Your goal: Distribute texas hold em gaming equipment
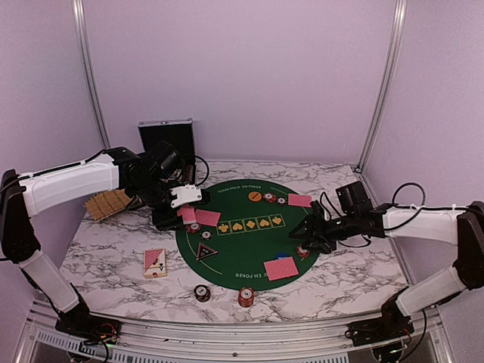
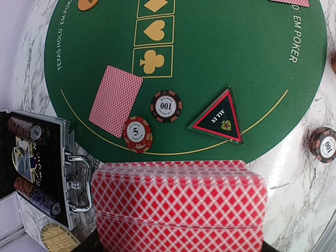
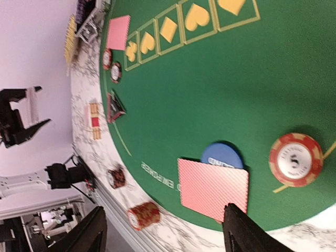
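Starting at the far left, the left jaws are pressed together on a stack of red-backed cards. The stack hangs just outside the nine o'clock edge of the green mat, above the tabletop. Such a stack is light and slick, likely to fan or shed a card, so I judge it best pinched across its long side edges near a short end. Beyond it on the felt lie a single card, a 5 chip, a 100 chip and the triangular button, all clear of those jaws. At the mat's twelve o'clock sits the orange button. Further right, the right jaws stand spread wide and empty at about four o'clock on the mat. The dealt card lies just ahead of them, between the two fingers' lines, with the blue button tucked against its far edge. The red-white chip sits apart to one side. That card is thin and lies flat, so it is hard to get under. The chip is stiff and should take a pinch across its rim.
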Robot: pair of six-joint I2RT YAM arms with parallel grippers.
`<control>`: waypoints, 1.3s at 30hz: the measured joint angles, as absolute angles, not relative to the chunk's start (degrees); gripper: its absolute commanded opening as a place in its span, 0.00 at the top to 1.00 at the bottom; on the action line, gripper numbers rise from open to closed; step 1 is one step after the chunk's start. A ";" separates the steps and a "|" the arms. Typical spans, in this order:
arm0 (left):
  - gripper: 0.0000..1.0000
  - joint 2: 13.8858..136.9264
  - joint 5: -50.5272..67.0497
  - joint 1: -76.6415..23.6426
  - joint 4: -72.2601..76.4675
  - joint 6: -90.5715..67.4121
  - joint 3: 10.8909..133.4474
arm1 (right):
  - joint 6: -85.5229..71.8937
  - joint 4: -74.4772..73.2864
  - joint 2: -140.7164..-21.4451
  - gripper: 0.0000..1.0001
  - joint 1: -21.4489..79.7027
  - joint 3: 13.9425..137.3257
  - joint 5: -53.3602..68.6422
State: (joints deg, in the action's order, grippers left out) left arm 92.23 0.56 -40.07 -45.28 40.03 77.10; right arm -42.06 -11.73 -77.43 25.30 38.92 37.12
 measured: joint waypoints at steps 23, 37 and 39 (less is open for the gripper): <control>1.00 92.23 1.04 -40.07 -45.32 39.00 78.52 | -64.51 27.27 -111.72 0.10 44.64 66.00 46.72; 1.00 92.23 1.04 -40.14 -45.32 38.74 78.72 | -70.72 34.65 -123.63 0.08 47.59 77.76 48.90; 1.00 92.23 1.04 -40.14 -45.32 38.74 78.72 | -71.66 35.51 -124.90 0.08 47.92 78.59 49.15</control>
